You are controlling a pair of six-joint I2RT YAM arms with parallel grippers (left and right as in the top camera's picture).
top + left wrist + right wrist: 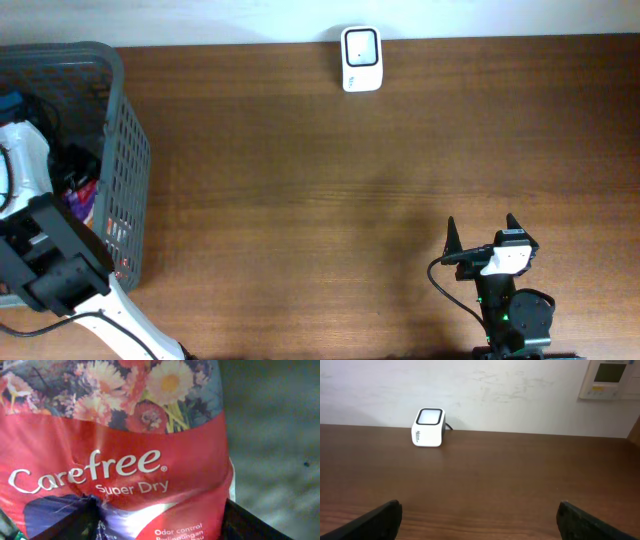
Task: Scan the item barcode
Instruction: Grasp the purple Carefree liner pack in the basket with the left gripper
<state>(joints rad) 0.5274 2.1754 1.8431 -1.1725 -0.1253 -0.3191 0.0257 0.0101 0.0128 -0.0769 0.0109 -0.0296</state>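
1. brown wooden surface (350, 180), seen from above, with a grey mesh basket (125, 170) standing at its left edge.
2. white barcode scanner (360, 58) at the far edge of the surface, about midway along. it is well apart from the basket and from both arms. the right wrist view shows its dark-rimmed window on top.
3. left arm (50, 260), black and white, reaching down into the basket. from overhead its tool is partly hidden.
4. red packet (125, 470) printed "carefree super dry", with a band of flowers along its top. it fills most of the left wrist view, down in the basket where the left arm reaches.
5. left tool (160, 510): two dark fingers show at the bottom edge, one on either side of the packet's lower part. i cannot tell whether they pinch it or only straddle it.
6. right tool (481, 228), near the front right of the surface. its jaws are spread wide with nothing between them, and it faces the scanner across bare wood.
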